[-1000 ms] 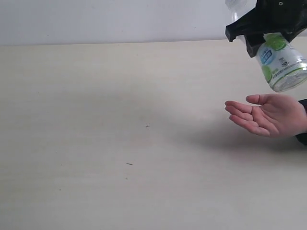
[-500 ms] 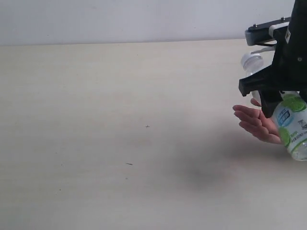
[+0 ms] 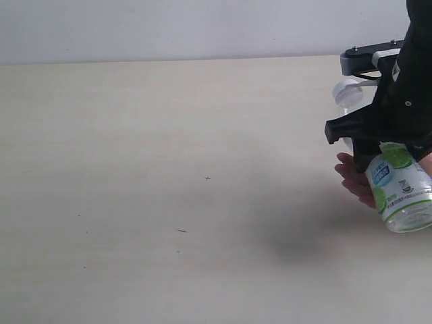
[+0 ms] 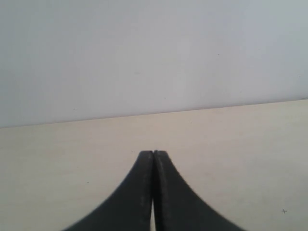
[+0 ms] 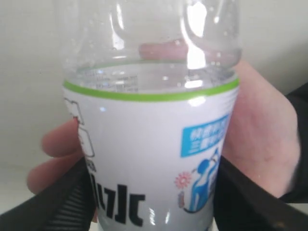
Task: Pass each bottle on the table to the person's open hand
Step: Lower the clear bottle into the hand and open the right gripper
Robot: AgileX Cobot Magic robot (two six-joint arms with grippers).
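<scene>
Bottle: clear plastic bottle, white cap, white label with green spots (image 3: 399, 192), tilted above the table's right side.
Right gripper (image 5: 151, 204): black jaws clamped on the label.
Hand: bare open palm (image 3: 354, 181) just behind the bottle.
Left gripper (image 4: 153, 161): jaws together, empty.
Table: pale beige top (image 3: 169, 169).

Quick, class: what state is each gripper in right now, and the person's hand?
Left gripper: closed, empty.
Right gripper: closed on the white-labelled bottle.
Person's hand: open, behind the bottle.

Over the table (image 3: 169, 169) at right, the bottle (image 3: 399, 192) lies before the person's open hand (image 3: 352, 179).
</scene>
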